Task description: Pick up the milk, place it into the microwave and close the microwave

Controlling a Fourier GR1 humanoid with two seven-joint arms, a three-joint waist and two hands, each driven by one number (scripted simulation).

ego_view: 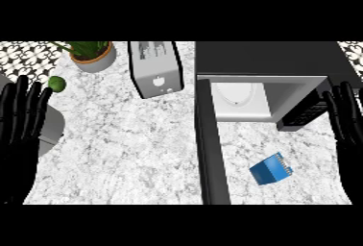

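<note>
While both hands sit idle at the edges, I log the scene from left to right. My left hand [21,117] rests at the far left edge, fingers straight and released, holding nothing; it stands well apart from anything the task needs. Just beside it lies a small green fruit [56,83], and beyond that, far left, a potted plant [92,54]. A toaster [156,68] stands on the marble counter [120,144], tilted slightly, clear of the working zone.

Right of centre, the microwave door [211,144] hangs fully open, reaching toward the near edge like a dark strip; I judge it is left so to give free access to the microwave [269,62] and its white cavity [241,98]. The milk [270,168], a blue carton, lies tipped on the counter near the right, in front of the cavity and just right of the door, not yet grasped. My right hand [346,117] rests at the right edge, fingers straight and released, empty. Being nearest the carton, it seems the natural one for the pick.
</note>
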